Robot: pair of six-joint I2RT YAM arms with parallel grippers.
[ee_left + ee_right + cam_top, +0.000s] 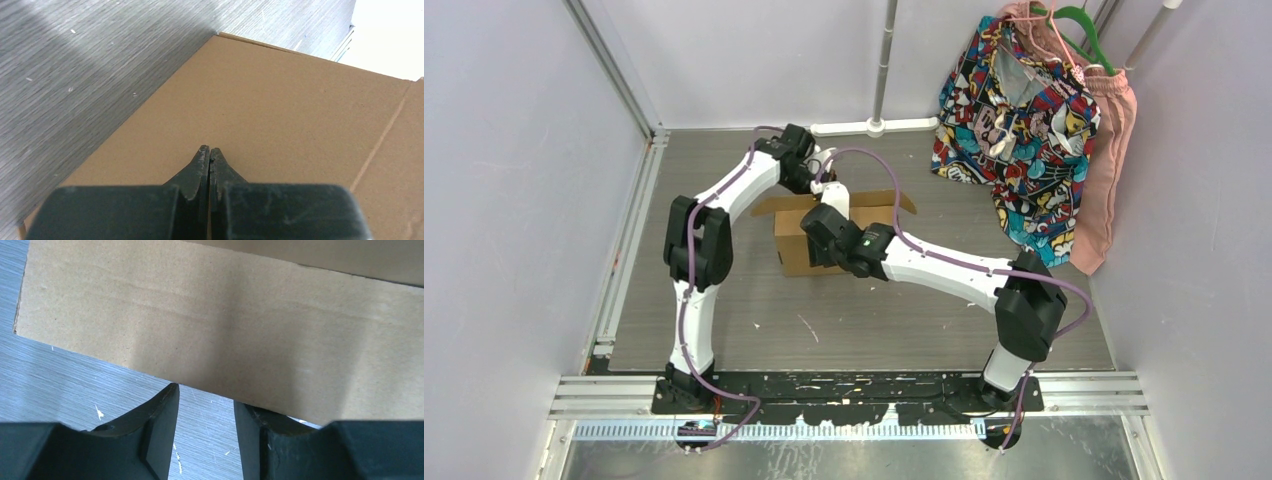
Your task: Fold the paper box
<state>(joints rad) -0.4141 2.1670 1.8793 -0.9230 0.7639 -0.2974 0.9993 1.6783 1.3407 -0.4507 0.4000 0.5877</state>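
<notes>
The paper box (792, 252) is plain brown cardboard, partly formed, standing in the middle of the table with flaps spread at its back. My left gripper (832, 196) reaches over it from the back left. In the left wrist view that gripper (210, 150) is shut with nothing between its fingers, its tips over a flat brown panel (280, 100); whether they touch it I cannot tell. My right gripper (817, 236) is at the box's near side. It (205, 397) stands open just below a cardboard wall (225, 330), with bare table in the gap.
Colourful patterned clothing (1014, 120) and a pink garment (1109, 160) hang at the back right. A white pipe (882, 60) runs up the back wall. Metal rails (629, 240) edge the table on the left, and walls close both sides.
</notes>
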